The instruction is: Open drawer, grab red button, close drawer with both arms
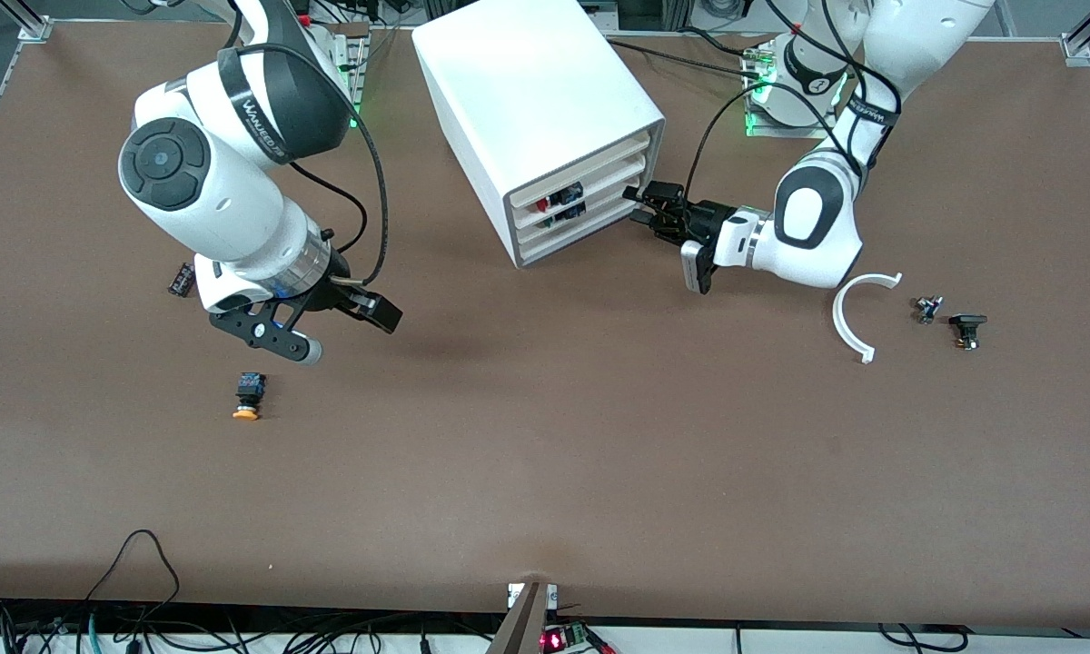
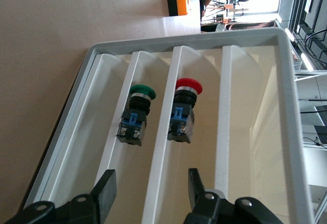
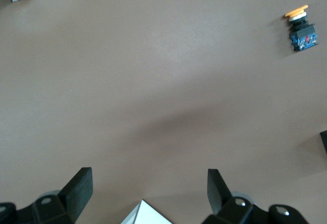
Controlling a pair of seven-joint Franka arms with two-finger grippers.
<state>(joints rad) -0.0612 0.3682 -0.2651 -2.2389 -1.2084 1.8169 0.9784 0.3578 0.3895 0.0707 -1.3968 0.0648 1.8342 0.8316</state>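
The right gripper [image 1: 331,320] is moving, spread wide and empty, over bare table near the orange button [image 1: 247,397], kept clear, probably. The cabinet [image 1: 527,100] is faced by the left gripper [image 1: 647,205], fingers [image 2: 104,188] parted around a drawer [image 2: 168,147] edge, presumably for pulling. The button [image 2: 183,109] is seen lying inside: red cap, black body, blue base

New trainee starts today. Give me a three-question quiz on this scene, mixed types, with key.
1. True or false: the left gripper is at the cabinet front.
2. Which cap colours lie in the drawers in the left wrist view? A) green and red B) orange and blue C) two red
3. Fill in: the right gripper hangs open over the ____.

Key: 1 true; 2 A, green button and red button; 3 table.
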